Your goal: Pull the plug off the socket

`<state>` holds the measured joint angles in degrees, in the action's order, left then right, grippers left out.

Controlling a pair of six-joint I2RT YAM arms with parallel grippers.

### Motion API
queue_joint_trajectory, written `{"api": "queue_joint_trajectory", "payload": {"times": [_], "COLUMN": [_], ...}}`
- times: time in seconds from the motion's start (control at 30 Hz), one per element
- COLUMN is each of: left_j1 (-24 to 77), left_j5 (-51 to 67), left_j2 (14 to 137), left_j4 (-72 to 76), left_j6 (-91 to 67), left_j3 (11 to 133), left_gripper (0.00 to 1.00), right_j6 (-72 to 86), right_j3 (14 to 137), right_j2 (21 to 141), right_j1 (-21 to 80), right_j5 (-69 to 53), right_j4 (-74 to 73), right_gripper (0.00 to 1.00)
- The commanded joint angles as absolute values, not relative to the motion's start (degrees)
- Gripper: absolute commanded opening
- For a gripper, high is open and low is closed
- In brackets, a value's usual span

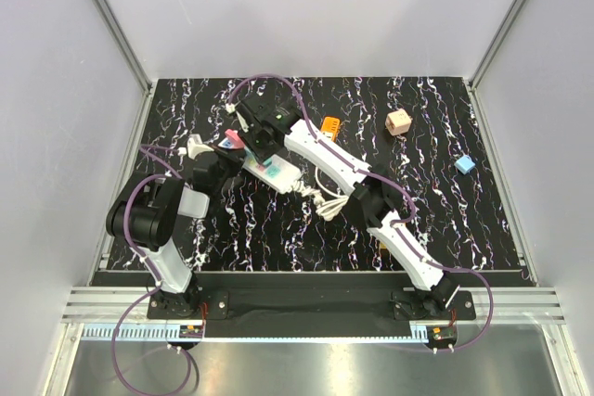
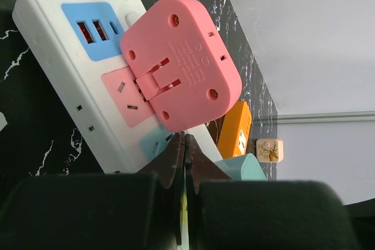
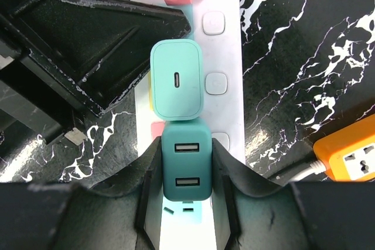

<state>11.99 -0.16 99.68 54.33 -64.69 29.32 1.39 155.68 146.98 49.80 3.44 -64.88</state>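
Your right gripper (image 3: 186,147) stands over the dark teal USB charger (image 3: 185,171), with one finger on each long side. In the right wrist view both fingers seem to press on it, so I read it as clamped on this plug. The charger sits on the long white power strip (image 3: 233,57), and it touches a mint USB-C charger (image 3: 176,80) on its far side. I cannot tell if its pins are fully in the outlet.

Several things can go wrong. If you pull at an angle, the pins may jam. The teal body may also lever against the mint charger, because the two touch. The sides look smooth, so the fingers may slide off.

I judge the strip to be light, so it may rise together with the plug. Your left gripper (image 2: 183,143) has its fingers together, with the tips at the strip just under the edge of a tilted pink adapter (image 2: 181,68). I cannot tell whether it really presses the strip down. It is also near the right fingers, so the two grippers may collide.

The charger's two USB ports face up, away from the strip, and its long axis follows the strip. In the top view the strip runs from upper left to lower right on the black marbled table (image 1: 445,220). The coiled cord (image 1: 325,203) is at the lower right end. An orange power strip (image 3: 351,156) lies near, not touching.
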Motion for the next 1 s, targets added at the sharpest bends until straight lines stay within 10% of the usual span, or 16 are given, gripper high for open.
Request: {"api": "queue_joint_trajectory", "payload": {"times": [0.0, 0.5, 0.97], "left_j1": [13.18, 13.1, 11.6], "left_j5": [0.26, 1.76, 5.01], "left_j2": [101.6, 102.04, 98.53], "left_j4": [41.84, 43.59, 68.44], "left_j6": [-60.91, -60.73, -62.93], "left_j3": [27.86, 27.69, 14.6], "left_gripper": [0.0, 0.0, 0.0], "right_j6": [3.52, 3.52, 12.3], "right_j3": [163.3, 151.19, 93.73], "right_j2": [137.9, 127.65, 90.37], "right_j1": [49.57, 49.31, 33.69], "right_j5": [3.16, 10.89, 13.07], "right_j4": [-51.07, -56.52, -33.41], "right_gripper": [0.0, 0.0, 0.0]}}
